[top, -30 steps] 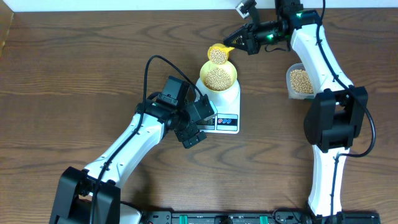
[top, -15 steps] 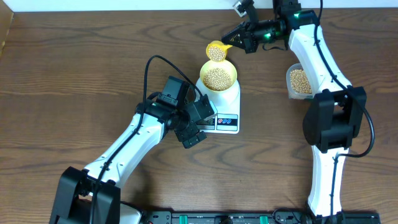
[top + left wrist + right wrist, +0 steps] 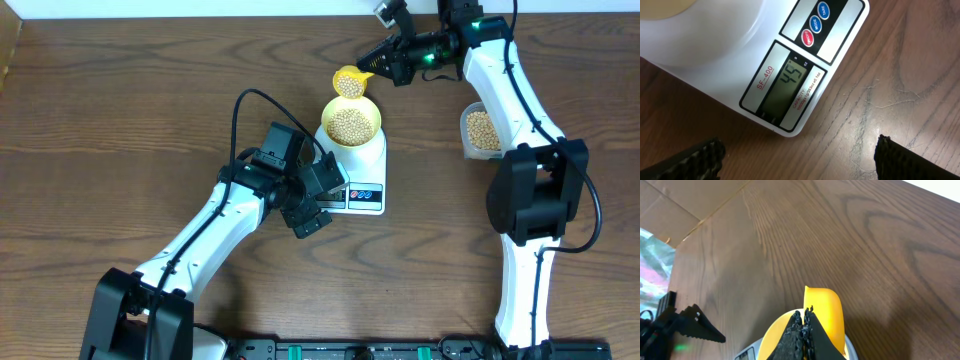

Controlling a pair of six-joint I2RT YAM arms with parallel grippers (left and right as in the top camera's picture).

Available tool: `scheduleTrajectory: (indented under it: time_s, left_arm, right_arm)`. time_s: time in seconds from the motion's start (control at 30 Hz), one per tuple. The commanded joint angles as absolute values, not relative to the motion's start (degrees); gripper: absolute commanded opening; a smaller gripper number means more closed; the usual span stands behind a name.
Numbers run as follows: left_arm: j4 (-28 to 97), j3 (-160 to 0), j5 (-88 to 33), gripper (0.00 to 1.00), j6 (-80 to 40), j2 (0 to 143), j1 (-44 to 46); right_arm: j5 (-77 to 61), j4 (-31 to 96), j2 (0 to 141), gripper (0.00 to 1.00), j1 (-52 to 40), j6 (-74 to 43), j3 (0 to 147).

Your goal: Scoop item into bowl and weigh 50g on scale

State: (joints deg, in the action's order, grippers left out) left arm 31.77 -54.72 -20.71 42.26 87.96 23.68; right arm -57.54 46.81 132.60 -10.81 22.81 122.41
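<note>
Yellow scoop (image 3: pixel 349 83) clamped in right gripper (image 3: pixel 380 65), at bowl (image 3: pixel 352 142) far rim. Bowl of beans (image 3: pixel 351 122) on scale (image 3: pixel 368 170), near bench's far edge, reads 45. Left gripper (image 3: pixel 320 200) fingers spread wide at scale front.

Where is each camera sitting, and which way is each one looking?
Overhead: fixed above the table, looking straight down at the scale, the bowl of beans on it, the left gripper and the right gripper.
Left wrist: on the left arm, facing down at the scale's display, reading 45; its open fingertips show in the bottom corners.
Right wrist: on the right arm, looking along its shut fingers at the yellow scoop and the table.
Shared: overhead and left wrist both show the scale.
</note>
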Motion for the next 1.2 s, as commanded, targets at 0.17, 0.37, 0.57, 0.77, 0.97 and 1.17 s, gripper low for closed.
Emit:
scheduleTrajectory:
  time_s: [0.17,0.37,0.57,0.77,0.97,1.17]
  left_arm:
    - [32.1,-54.6,-21.4,0.98,42.9,87.8,23.5]
    - [32.1,-54.6,-21.4,0.98,42.9,87.8,23.5]
    - [32.1,-54.6,-21.4,0.98,42.9,87.8,23.5]
    - [32.1,-54.6,-21.4,0.98,42.9,87.8,23.5]
    - [32.1,-54.6,-21.4,0.98,42.9,87.8,23.5]
    - [32.1,-54.6,-21.4,0.98,42.9,87.8,23.5]
  right_arm:
    - [-70.1,45.3,131.5,0.01,-10.9,22.0,123.1]
    - [-70.1,43.6,131.5,0.01,-10.0,17.1,123.1]
    - [-70.3,40.0,131.5,0.01,-8.6,14.5,123.1]
    - [-72.6,38.3,131.5,0.01,-8.3,13.4,123.1]
    - [-72.7,32.6,131.5,0.01,-7.3,6.9,123.1]
    - [-72.9,24.2,131.5,0.01,-5.8,-4.0,123.1]
